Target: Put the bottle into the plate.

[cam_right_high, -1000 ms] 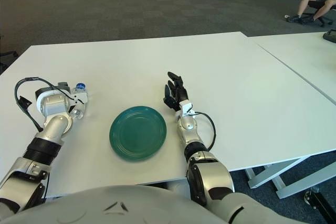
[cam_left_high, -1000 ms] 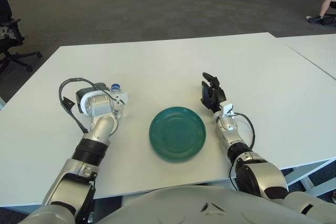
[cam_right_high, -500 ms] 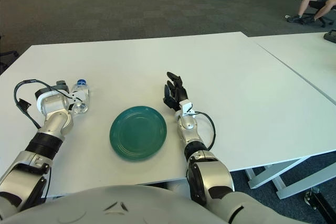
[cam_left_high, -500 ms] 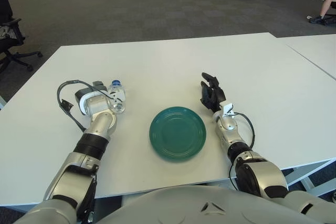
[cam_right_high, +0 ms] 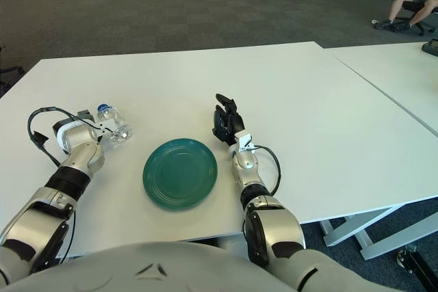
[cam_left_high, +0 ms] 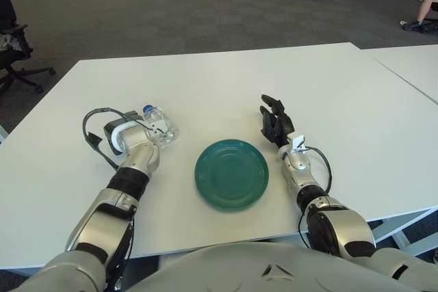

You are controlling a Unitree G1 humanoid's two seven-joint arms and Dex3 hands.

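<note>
Fingers of the left hand pinch the tilted bottle left of the empty green plate; right hand fingers hang relaxed.

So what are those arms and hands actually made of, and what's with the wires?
Both arms are silver-grey metal shells with black ribbed joints. The left hand has a white and silver casing with a black cable looping out beside it. The right hand has black fingers, a small white wrist piece and a thin black cable curving along the forearm.
</note>
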